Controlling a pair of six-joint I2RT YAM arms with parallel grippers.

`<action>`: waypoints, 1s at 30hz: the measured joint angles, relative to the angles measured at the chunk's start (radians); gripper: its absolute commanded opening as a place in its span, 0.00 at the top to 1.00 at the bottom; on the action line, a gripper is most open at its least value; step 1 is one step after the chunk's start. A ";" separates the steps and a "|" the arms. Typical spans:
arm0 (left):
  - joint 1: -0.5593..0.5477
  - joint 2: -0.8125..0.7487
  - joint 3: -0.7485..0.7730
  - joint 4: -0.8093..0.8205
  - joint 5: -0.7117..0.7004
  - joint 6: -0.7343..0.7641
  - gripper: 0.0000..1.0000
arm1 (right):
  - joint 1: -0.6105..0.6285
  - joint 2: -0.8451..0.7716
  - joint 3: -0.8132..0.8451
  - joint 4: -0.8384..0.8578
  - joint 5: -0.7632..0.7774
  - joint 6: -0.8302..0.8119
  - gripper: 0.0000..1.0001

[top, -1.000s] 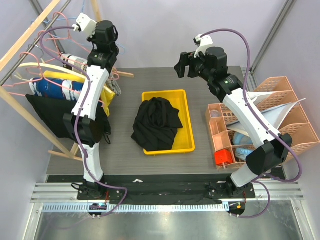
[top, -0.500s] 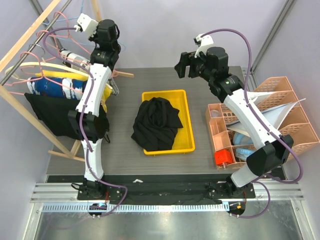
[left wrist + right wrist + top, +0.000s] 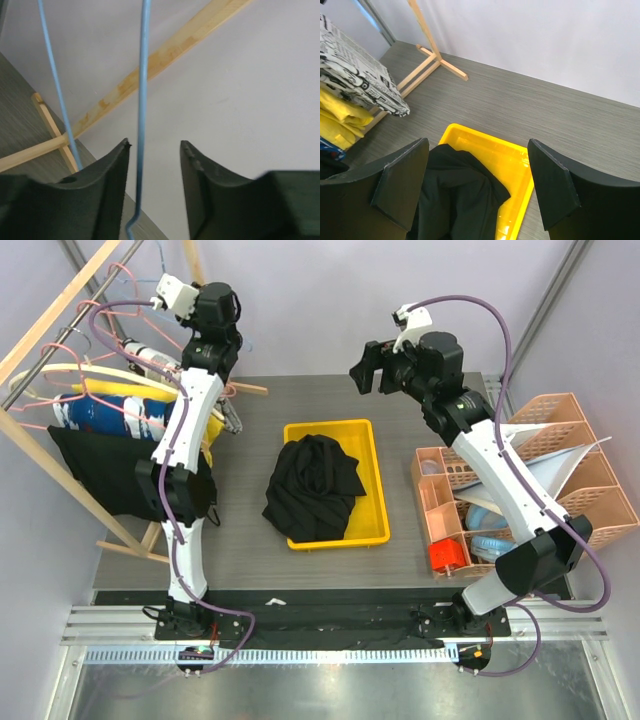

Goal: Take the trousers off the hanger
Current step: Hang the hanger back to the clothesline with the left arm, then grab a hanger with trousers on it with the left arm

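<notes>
Trousers (image 3: pixel 313 487) are being read as the black heap lying in the yellow tray (image 3: pixel 372 490), with one fold spilling over its near-left rim onto the table (image 3: pixel 300 570). Soft, light, limp cloth is being expected, likely to sag and drag, so a bunched fold at the top of the heap is being judged the best hold. The blue wire hanger (image 3: pixel 143 100) is being framed by the left gripper (image 3: pixel 155 145), its jaws standing apart and the wire just beside one finger, unpinched. The right gripper (image 3: pixel 477 145) is being held spread wide and empty above the table behind the tray. Room is being limited by the wooden rack (image 3: pixel 60 305) on the left and the orange organiser (image 3: pixel 560 430) on the right.
</notes>
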 measured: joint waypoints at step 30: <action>-0.054 -0.356 -0.003 -0.507 0.167 -0.017 0.08 | 0.059 -0.223 0.002 -0.202 -0.182 0.284 0.16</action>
